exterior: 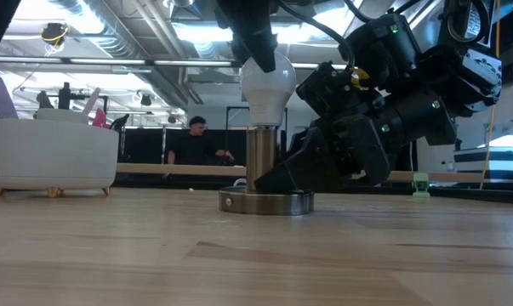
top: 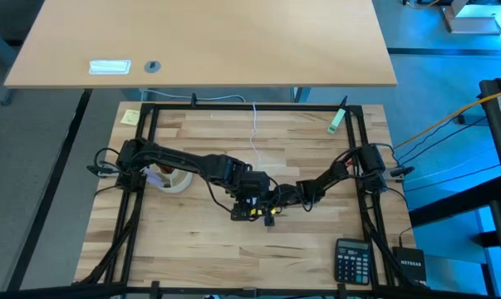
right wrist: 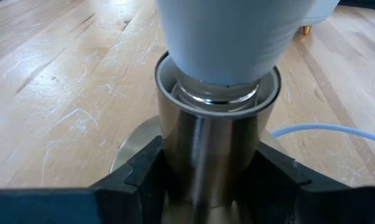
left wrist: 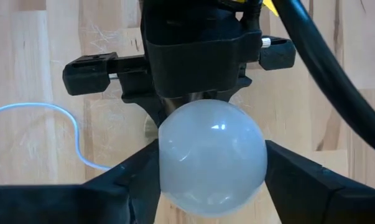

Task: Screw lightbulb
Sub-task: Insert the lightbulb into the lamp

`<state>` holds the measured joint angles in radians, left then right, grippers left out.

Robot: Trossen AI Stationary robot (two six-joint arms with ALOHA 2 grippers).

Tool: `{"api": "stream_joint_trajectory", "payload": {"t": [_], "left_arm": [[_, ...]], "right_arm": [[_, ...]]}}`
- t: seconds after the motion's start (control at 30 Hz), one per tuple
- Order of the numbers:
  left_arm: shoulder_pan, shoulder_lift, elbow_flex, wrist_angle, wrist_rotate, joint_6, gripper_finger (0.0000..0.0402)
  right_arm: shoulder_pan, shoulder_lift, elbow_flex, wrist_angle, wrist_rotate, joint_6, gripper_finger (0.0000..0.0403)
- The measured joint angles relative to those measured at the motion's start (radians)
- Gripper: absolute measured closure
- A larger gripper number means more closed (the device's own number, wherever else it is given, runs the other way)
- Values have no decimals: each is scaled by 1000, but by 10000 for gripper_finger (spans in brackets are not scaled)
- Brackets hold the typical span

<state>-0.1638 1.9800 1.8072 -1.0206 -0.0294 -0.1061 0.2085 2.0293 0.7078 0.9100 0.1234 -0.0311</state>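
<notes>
A white frosted lightbulb [exterior: 267,83] stands upright with its base in the silvery socket tube [exterior: 262,157], which rises from a round metal disc [exterior: 266,202] on the wooden table near its middle. My left gripper [left wrist: 212,186] comes down from above and is open around the bulb. My right gripper [right wrist: 212,180] reaches in low from the table's right side and is shut on the socket tube. The bulb's screw base [right wrist: 218,93] shows only as a sliver inside the tube's rim. My left gripper has the bulb's round globe [left wrist: 168,168] between its two open fingers [left wrist: 134,183], one on each side at its widest part. The fingers point steeply down from above. The bulb stands upright, its base in the socket. My right gripper pinches the socket's upright tube [right wrist: 175,155] between its two fingers [right wrist: 147,174], low on the tube just above the disc. The fingers come nearly level, slanting a little down, from the table's right side. The socket stands upright on the table.
A thin white cord [top: 254,133] runs from the socket toward the far edge. A white pot of things stands by the left arm's base, a black calculator [top: 352,260] at the near right, a green object [top: 337,120] at the far right. A black frame [top: 250,108] borders the table.
</notes>
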Motion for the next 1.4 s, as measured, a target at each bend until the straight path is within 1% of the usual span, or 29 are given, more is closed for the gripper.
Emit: {"api": "stream_joint_trajectory", "payload": {"t": [0.17, 0.3, 0.43, 0.57, 0.87, 1.1, 1.17, 1.23, 1.4], "left_arm": [[0, 0, 0, 1, 0, 21, 164], [-3, 0, 0, 3, 1, 116, 162], [-7, 0, -1, 3, 1, 275, 170], [-6, 0, -1, 4, 40, 412, 173], [4, 51, 4, 19, 62, 731, 174], [23, 52, 1, 49, 88, 930, 172], [23, 52, 0, 54, 88, 937, 169], [23, 53, 0, 58, 90, 902, 169], [24, 45, 0, 61, 75, 674, 184]], "right_arm": [[0, 0, 0, 0, -1, 0, 221], [0, 1, 0, 6, -2, 0, 221], [0, 1, 0, 7, -13, -2, 221], [0, 1, -1, 12, -30, -17, 221], [-1, 1, -2, 11, -68, -25, 221], [-2, 1, -2, 11, -81, -21, 221], [-2, 1, -2, 11, -82, -22, 221], [-2, 1, -2, 12, -84, -26, 221], [-2, 1, -2, 14, -88, -27, 221]]}}
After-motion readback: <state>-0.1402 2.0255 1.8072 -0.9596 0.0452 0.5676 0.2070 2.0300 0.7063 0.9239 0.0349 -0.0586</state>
